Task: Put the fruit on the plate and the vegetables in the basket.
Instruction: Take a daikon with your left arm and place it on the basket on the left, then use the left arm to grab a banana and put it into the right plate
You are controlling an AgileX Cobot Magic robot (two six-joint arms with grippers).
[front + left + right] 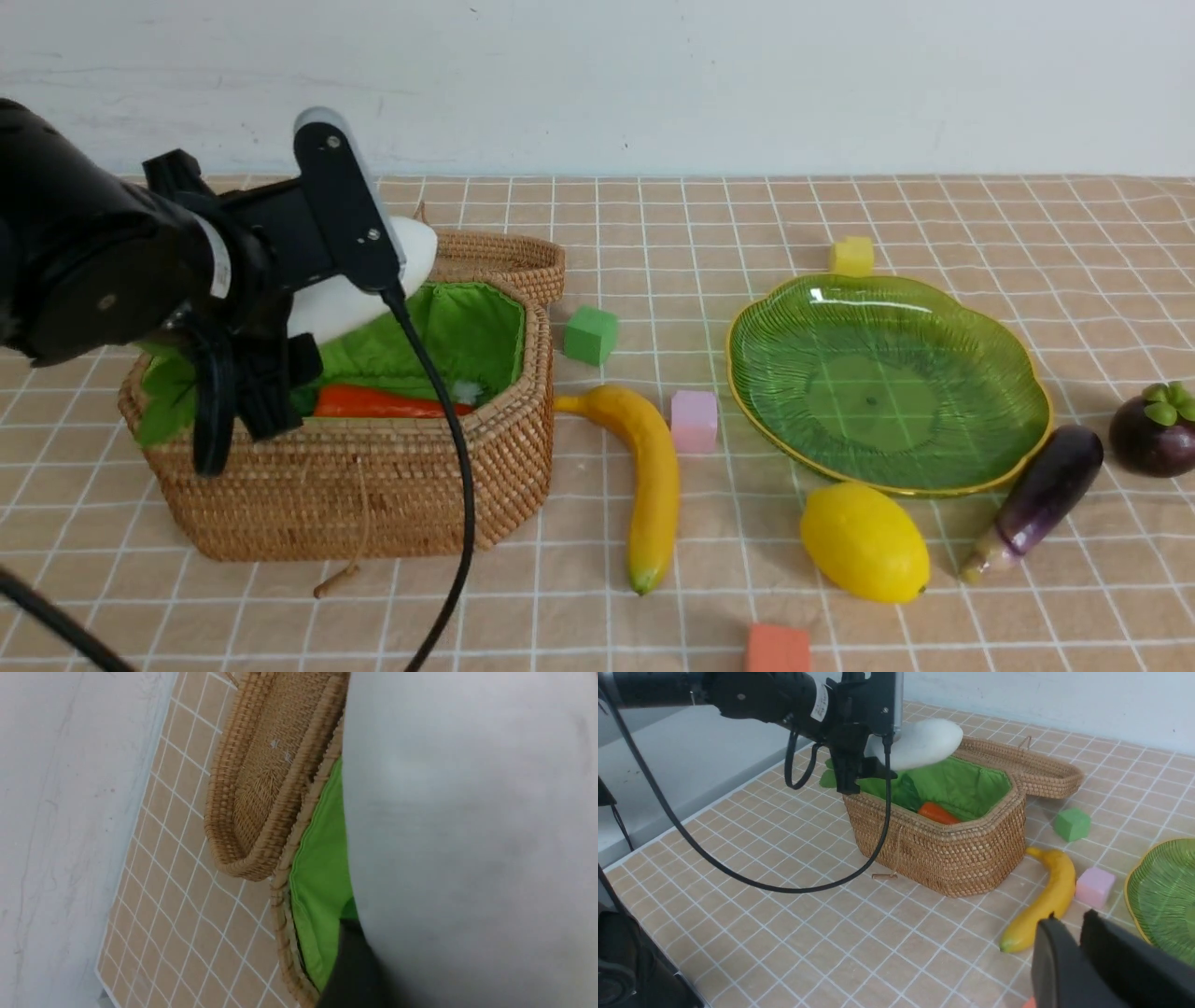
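The left end effector [331, 322] is seen closed wide around the middle of the fat white radish [411, 257]. The radish is carried in the air, clear of everything, above the large octagonal brown wicker basket with green cloth lining [373, 485].

The radish is held tilted. Its long axis runs from a lower end hidden behind the arm, over the basket's left part, up to a rounded end raised above the far rim. That end is just beside the shallow unlined wicker lid [509, 261] lying behind the basket.

The lined hollow thus lies straight below the end effector, so a descent and a release are judged to be all this item needs. The raised end may have to be kept inside the far rim.

The orange carrot with green leaves [373, 403] is already laid lengthwise along the basket's near wall, beneath the radish. The basket stands on the left half of the checked tan surface [840, 215].

The right end effector [1078, 952] is held with its jaws drawn almost together on nothing, close to the surface's near edge. It is the nearer one to the long yellow banana [649, 476], the fat yellow lemon [864, 541], the glossy dark purple eggplant [1041, 499] and the translucent green leaf-shaped plate [887, 392], all on the right half.
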